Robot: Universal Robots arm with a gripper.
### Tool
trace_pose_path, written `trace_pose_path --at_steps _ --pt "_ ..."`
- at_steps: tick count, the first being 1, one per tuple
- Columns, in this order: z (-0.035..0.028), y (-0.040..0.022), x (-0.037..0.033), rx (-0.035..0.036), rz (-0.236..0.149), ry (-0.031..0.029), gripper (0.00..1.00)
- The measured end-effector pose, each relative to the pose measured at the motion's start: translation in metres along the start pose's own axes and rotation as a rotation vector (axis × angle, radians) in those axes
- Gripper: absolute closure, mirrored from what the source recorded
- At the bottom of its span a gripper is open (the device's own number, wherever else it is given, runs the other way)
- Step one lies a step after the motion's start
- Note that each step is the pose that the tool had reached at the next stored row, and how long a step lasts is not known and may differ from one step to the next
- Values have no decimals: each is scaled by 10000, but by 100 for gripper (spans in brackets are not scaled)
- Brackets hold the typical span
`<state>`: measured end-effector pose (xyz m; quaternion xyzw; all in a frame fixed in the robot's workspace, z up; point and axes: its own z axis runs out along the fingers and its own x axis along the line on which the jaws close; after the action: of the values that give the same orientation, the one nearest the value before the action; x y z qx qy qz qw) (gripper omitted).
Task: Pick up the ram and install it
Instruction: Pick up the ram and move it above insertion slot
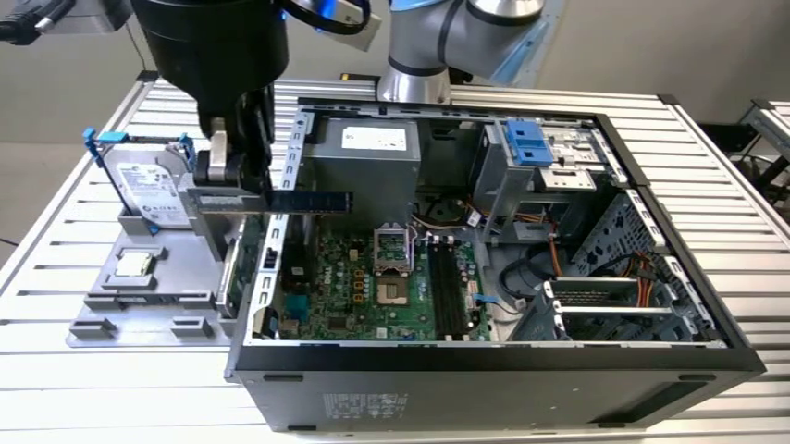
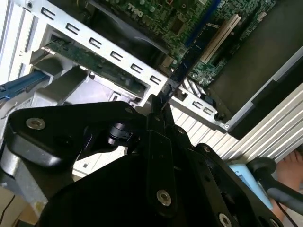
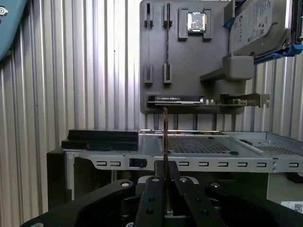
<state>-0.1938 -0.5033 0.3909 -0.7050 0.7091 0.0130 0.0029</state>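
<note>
Carry step: gripper (image 1: 240, 196) clamps the ram (image 1: 311, 200) above the case wall (image 1: 294, 139); seating likely demands squaring it with slots (image 1: 450, 287) at 4 o'clock.

Print survey, DELL readable on the circuit board. White rectangular label (image 1: 374, 139) on the grey metal power-supply box (image 1: 358, 176): lines too small to tell. White label (image 1: 158, 190) on the silver hard drive (image 1: 129, 166): dark print, illegible. Pale sticker (image 1: 370, 405) on the black computer case's front panel (image 1: 556, 393): characters indistinct. Small white printed mark (image 2: 138, 16) on the green circuit board (image 2: 189, 14), second wrist view. Corner of a white printed sticker (image 3: 291, 206), first wrist view: too small to read.
</note>
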Motion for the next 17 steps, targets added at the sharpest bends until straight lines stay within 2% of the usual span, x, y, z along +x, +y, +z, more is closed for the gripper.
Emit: trace_pose_path --at_steps 11,17 --pt "-2 -201 -30 0 0 0 100" --pt "-4 -363 -44 0 0 0 100"
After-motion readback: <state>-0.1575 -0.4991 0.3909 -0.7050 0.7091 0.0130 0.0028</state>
